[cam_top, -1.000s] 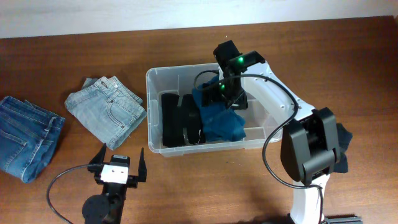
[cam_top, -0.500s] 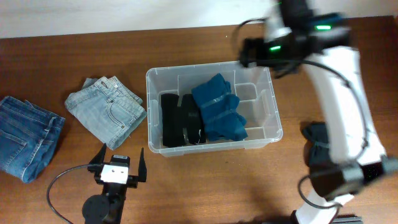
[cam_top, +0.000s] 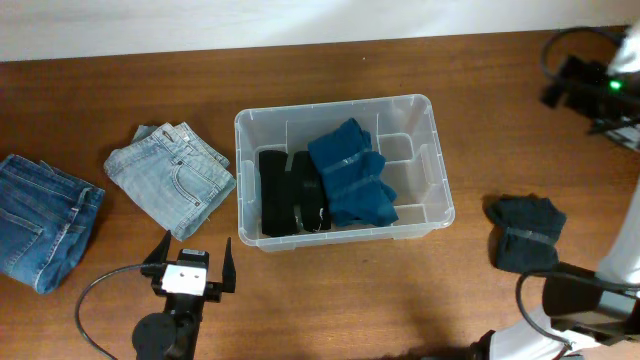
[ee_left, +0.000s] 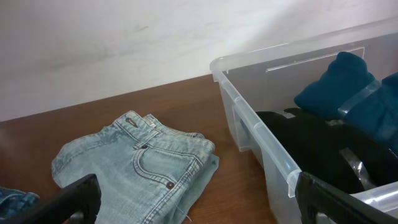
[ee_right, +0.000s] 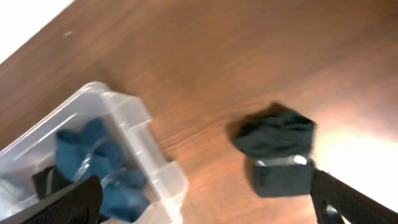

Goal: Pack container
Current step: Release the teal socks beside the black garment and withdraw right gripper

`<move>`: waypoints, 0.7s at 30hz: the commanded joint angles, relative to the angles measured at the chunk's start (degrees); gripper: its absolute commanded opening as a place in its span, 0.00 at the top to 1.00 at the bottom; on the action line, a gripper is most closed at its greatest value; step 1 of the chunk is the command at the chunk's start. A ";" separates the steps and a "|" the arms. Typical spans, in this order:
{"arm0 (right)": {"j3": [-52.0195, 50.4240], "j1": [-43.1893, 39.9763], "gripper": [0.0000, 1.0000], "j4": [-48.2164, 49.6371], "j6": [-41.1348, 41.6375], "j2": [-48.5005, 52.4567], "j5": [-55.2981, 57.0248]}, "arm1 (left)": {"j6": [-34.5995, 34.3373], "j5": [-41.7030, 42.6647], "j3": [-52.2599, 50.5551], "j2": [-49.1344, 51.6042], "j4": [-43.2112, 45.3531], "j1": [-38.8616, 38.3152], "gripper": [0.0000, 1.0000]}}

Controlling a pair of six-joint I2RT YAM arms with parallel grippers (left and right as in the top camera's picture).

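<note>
- Container (cam_top: 336, 106) sits mid-counter and is part filled: black clothes (cam_top: 290, 192) at its left end, a teal folded garment (cam_top: 352, 185) beside them, the right end bare.
- Right jaws: spread wide, holding nothing. In the wrist view they frame a dark bundle (ee_right: 277, 149) lying on the counter (cam_top: 300, 300), right of the container and apart from it.
- Left jaws: released and empty, parked at the near edge.
- Light jeans (cam_top: 172, 176) lie just left of the container, dark jeans (cam_top: 40, 218) further left.
- Step, as judged: between items, with a reach for the grey garment at the counter's right edge likely.
- Next move calls for moving the right arm away and leaving the dark bundle on the counter.
</note>
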 commanded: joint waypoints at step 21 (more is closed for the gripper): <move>-42.64 -17.88 0.01 21.38 -7.30 2.54 -8.92 | 0.94 0.61 -0.59 -0.39 0.17 0.28 0.01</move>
